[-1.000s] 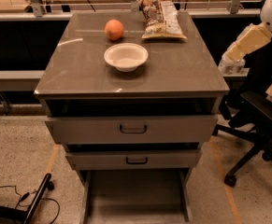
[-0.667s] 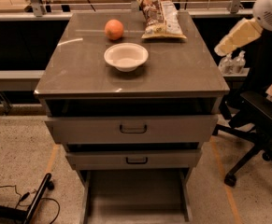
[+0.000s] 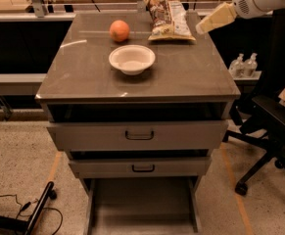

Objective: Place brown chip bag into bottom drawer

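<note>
Gripper point(image 3: 206, 24): in the air at the cabinet's back right corner, just right of the brown chip bag point(image 3: 167, 14), apart from it. Holds nothing that I can see; open or closed, cannot tell.

Bag: flat on the cabinet top point(image 3: 191, 77) at the back edge. Orange fruit point(image 3: 119, 31) to its left, white bowl point(image 3: 131, 58) nearer the front.

Below: two drawers with black handles slightly out; bottom drawer point(image 3: 142, 202) pulled well out, nothing in it.

Progress, my reading: early. Drawer ready, bag ungrasped. Grasp, carry down and release all remain.
</note>
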Motion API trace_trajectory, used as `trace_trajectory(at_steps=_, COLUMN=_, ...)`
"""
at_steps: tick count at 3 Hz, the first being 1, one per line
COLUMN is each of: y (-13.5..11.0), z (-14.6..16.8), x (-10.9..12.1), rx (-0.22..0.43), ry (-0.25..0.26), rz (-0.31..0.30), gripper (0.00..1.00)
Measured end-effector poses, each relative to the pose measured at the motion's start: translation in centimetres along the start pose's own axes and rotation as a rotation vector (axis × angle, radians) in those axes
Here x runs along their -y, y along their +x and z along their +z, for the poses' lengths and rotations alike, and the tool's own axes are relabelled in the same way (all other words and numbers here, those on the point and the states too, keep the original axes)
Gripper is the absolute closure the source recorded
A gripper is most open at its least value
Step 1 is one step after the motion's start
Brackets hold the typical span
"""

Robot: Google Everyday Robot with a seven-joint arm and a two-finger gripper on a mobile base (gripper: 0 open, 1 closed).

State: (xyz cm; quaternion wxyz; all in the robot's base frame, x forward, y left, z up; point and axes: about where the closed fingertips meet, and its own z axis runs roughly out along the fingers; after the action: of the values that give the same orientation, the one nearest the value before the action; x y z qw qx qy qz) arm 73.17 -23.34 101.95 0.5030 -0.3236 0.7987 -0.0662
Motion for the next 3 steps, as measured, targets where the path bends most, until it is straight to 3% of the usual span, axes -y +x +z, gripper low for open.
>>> trace_trajectory(at_steps=1, y=-0.8, z=2.9, x=0.0, rx=0.027, ry=0.005, rz=0.029, gripper=0.00)
trace_trajectory(at_steps=2, y=-3.2, z=8.5, x=-0.9, rx=0.063, ry=0.011, rz=0.067, gripper=0.00)
trace_trajectory(at_steps=3, y=-3.2, z=8.5, x=-0.9, rx=0.063, ry=0.010, rz=0.067, gripper=0.00)
